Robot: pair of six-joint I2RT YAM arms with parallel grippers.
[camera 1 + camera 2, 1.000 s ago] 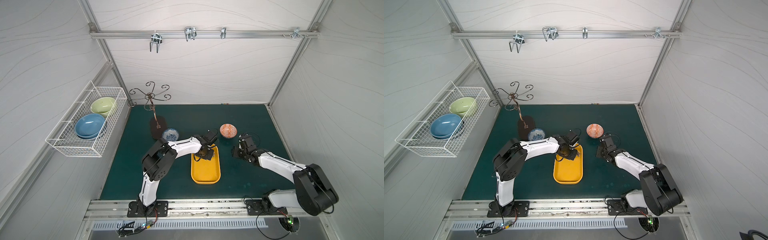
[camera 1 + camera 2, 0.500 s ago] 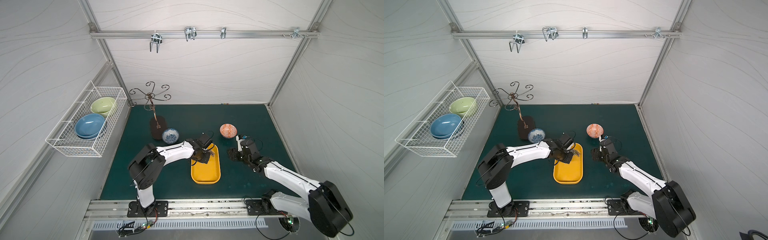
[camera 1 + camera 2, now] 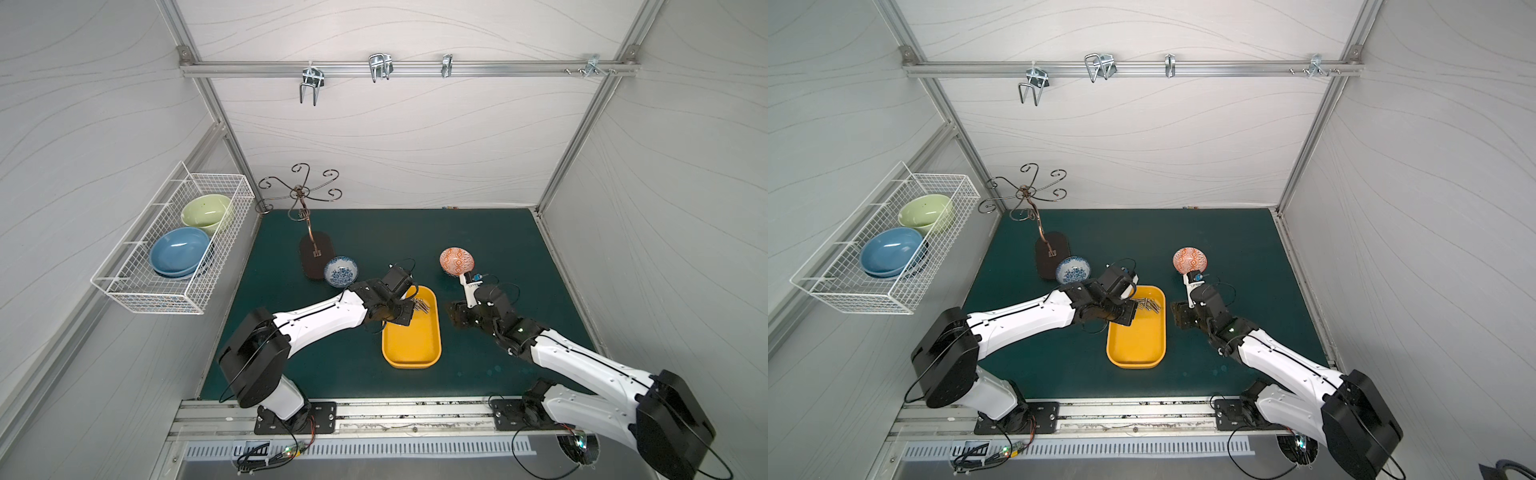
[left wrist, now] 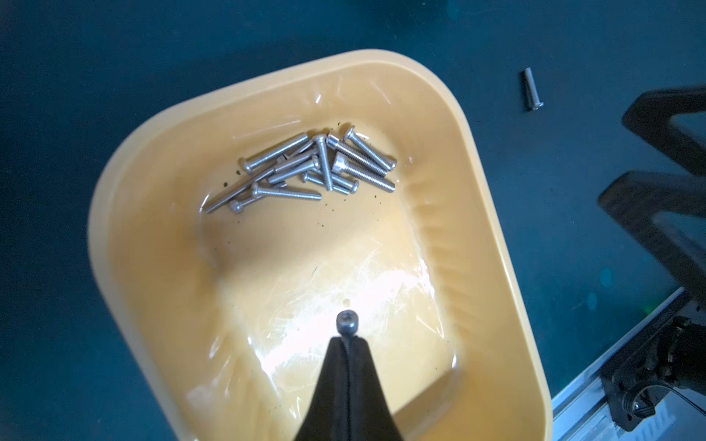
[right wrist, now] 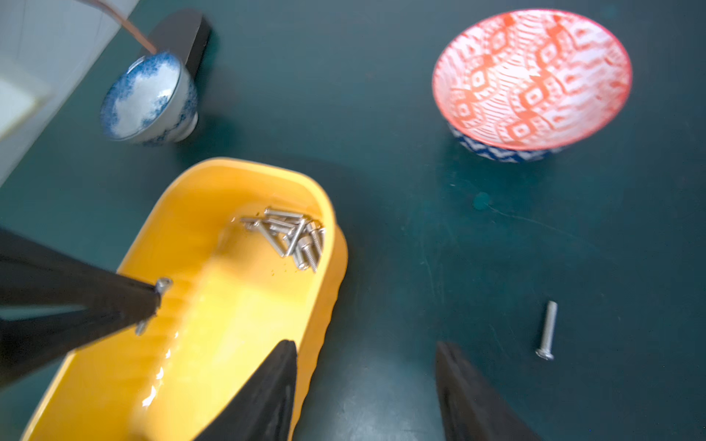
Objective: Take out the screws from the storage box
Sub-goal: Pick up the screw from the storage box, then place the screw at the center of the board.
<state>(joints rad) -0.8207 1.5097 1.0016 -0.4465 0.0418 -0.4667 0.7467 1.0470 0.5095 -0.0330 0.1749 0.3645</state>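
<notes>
The yellow storage box (image 3: 411, 345) (image 3: 1136, 345) lies mid-table. A heap of silver screws (image 4: 313, 168) (image 5: 294, 236) sits at its far end. My left gripper (image 4: 347, 340) (image 3: 406, 316) hangs over the box, shut on one screw (image 4: 347, 322) whose head pokes out past the tips. The right wrist view shows the same screw (image 5: 163, 284) crosswise in the left fingers (image 5: 114, 305). My right gripper (image 5: 366, 359) (image 3: 455, 318) is open and empty beside the box's right rim, one finger over the rim and one over the mat. Another screw (image 5: 547, 330) (image 4: 531, 88) lies loose on the mat.
A red patterned bowl (image 3: 457, 261) stands behind the right gripper. A blue patterned bowl (image 3: 340, 271) stands behind the left wrist, next to a metal hook stand (image 3: 316, 255). A white wire basket (image 3: 174, 249) with two bowls hangs on the left wall.
The left gripper has risen higher over the box, still shut. The right gripper has shifted nearer the box's right rim.
</notes>
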